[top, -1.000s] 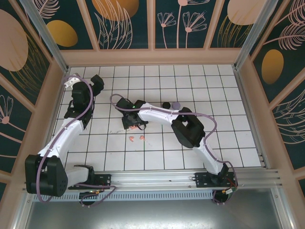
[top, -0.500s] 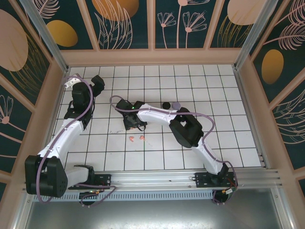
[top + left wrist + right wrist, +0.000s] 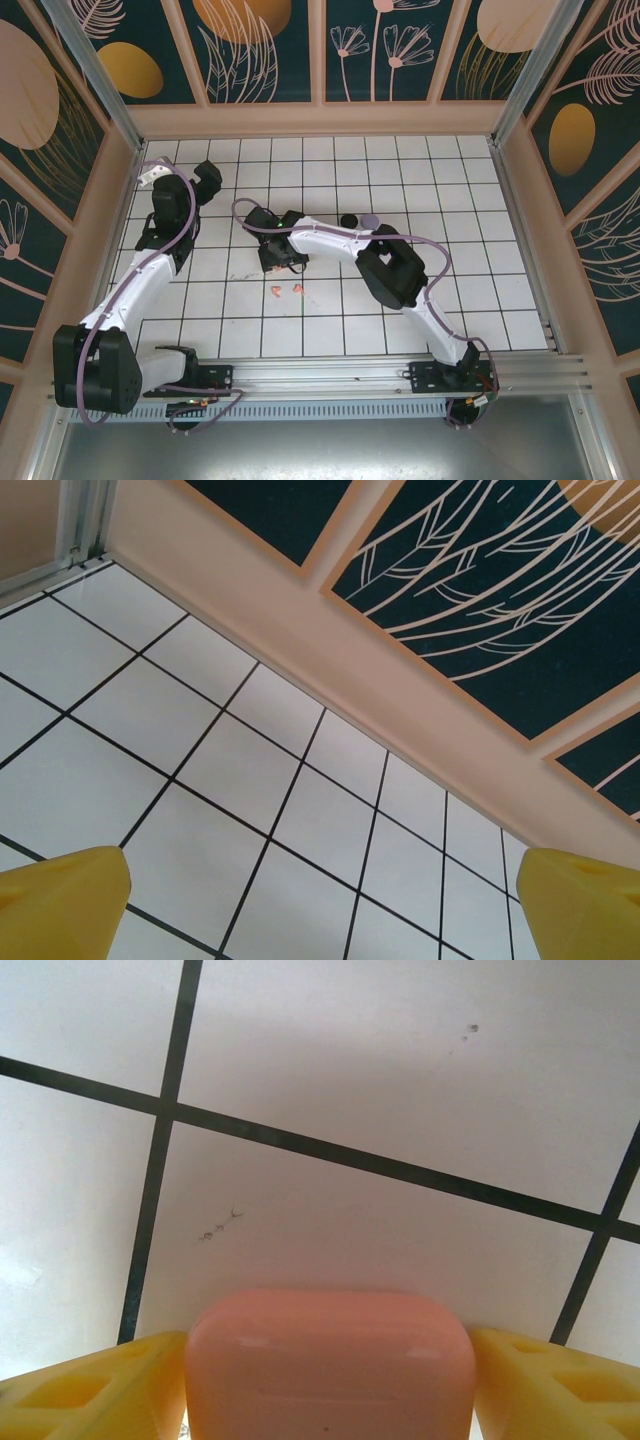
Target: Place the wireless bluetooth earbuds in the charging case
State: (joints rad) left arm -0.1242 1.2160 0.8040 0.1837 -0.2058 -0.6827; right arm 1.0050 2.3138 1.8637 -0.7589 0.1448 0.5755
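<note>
Right jaws pinch the salmon case (image 3: pixel 330 1370) by its ends, long axis running finger to finger. Left jaws spread wide. Two salmon earbuds (image 3: pixel 272 290) lie nearby on the worktop (image 3: pixel 480 290), heading unclear.

No legible text, labels or numbers.

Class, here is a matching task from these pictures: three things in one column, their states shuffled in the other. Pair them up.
Things:
1. left gripper
2. pink case
3. orange earbuds

States:
A. lying loose on the tiles
B. clamped in the right gripper
C. open, holding nothing

Pairs: 1-C; 2-B; 3-A
</note>
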